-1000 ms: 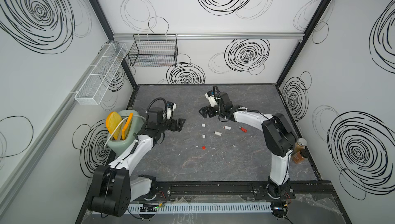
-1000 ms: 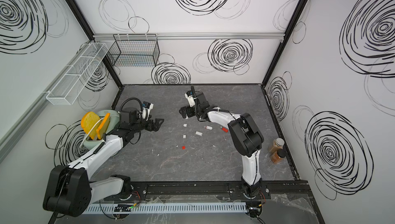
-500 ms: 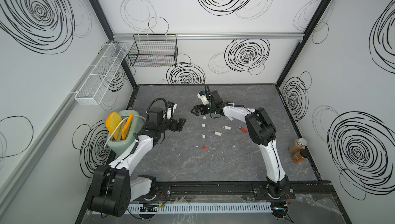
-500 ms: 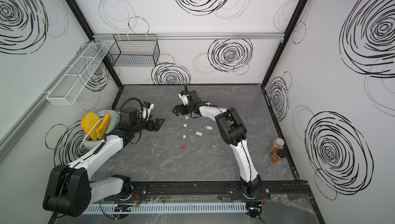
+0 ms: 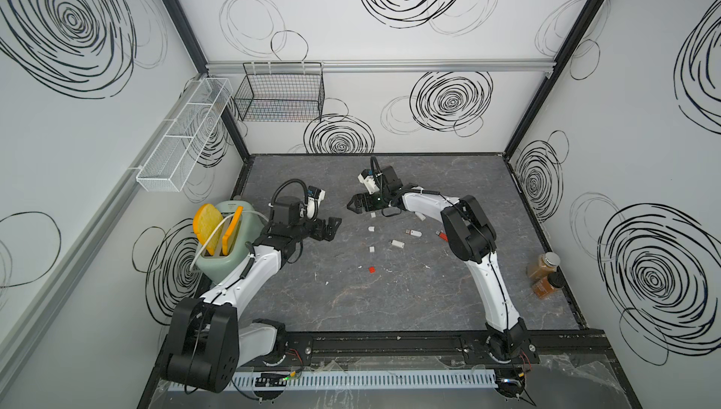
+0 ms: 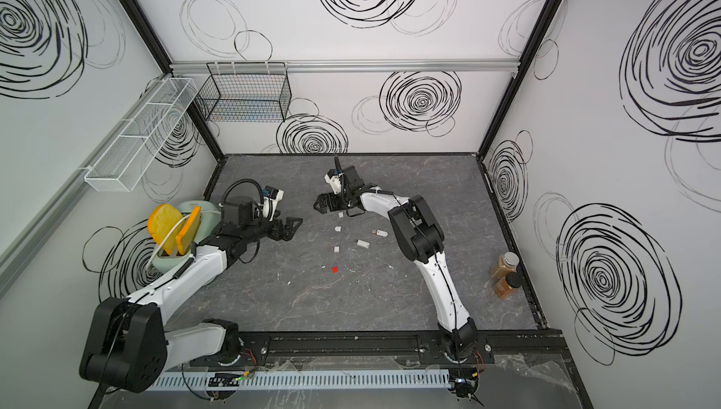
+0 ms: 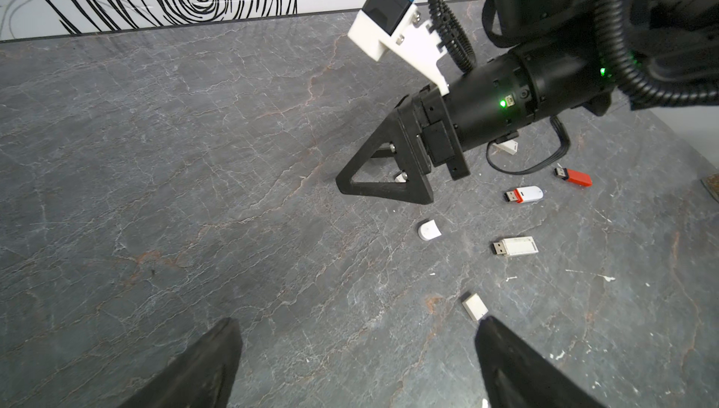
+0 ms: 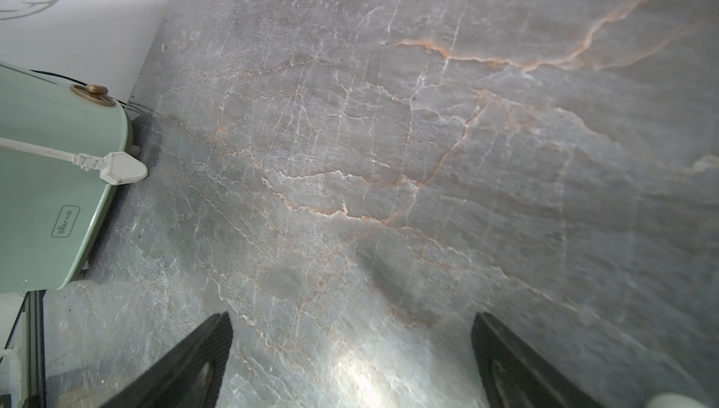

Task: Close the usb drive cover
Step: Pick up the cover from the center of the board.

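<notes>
Lying on the worktop (image 5: 390, 309) are three usb drives with bare plugs: a white-and-red drive (image 7: 524, 194), a boxy white drive (image 7: 515, 247) and a red drive (image 7: 575, 177). Three white caps lie near them: a round cap (image 7: 429, 229), a flat cap (image 7: 474, 306), a tiny cap (image 7: 400, 177). One red cap (image 5: 372, 269) shows in both top views alone. The left hand (image 5: 333, 228) and right hand (image 5: 351, 207) are spread wide, holding nothing.

A white piece (image 7: 507, 147) lies half hidden under the right arm (image 7: 505, 90); the right wrist view's edge cuts off a rounded white thing (image 8: 677, 401) and the toaster (image 8: 50, 192).
</notes>
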`<move>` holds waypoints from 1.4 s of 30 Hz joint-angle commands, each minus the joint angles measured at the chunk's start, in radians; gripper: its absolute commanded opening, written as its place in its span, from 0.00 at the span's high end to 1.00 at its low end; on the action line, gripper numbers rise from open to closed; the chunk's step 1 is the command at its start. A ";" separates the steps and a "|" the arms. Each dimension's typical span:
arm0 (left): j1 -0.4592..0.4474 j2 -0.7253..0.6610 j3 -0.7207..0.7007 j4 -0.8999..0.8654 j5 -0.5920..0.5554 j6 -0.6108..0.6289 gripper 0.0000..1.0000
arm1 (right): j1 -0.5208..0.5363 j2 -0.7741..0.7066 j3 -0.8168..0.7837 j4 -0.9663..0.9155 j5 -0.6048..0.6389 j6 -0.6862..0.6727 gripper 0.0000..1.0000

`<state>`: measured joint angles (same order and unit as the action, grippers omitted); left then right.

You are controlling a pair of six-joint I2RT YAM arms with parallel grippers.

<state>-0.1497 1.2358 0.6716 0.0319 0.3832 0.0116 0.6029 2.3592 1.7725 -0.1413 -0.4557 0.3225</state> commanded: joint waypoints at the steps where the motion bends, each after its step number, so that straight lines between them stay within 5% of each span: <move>1: -0.004 0.003 0.006 0.037 0.005 0.020 0.02 | -0.005 0.008 -0.019 -0.045 -0.016 -0.003 0.01; 26: -0.006 0.009 0.007 0.036 0.003 0.022 0.02 | -0.010 -0.145 -0.276 -0.004 0.009 -0.030 0.03; 42: -0.007 0.005 0.003 0.038 0.016 0.026 0.02 | 0.008 -0.196 -0.258 -0.098 0.129 -0.073 0.05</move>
<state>-0.1505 1.2457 0.6716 0.0319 0.3840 0.0158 0.6018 2.1883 1.5066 -0.1184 -0.3939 0.2752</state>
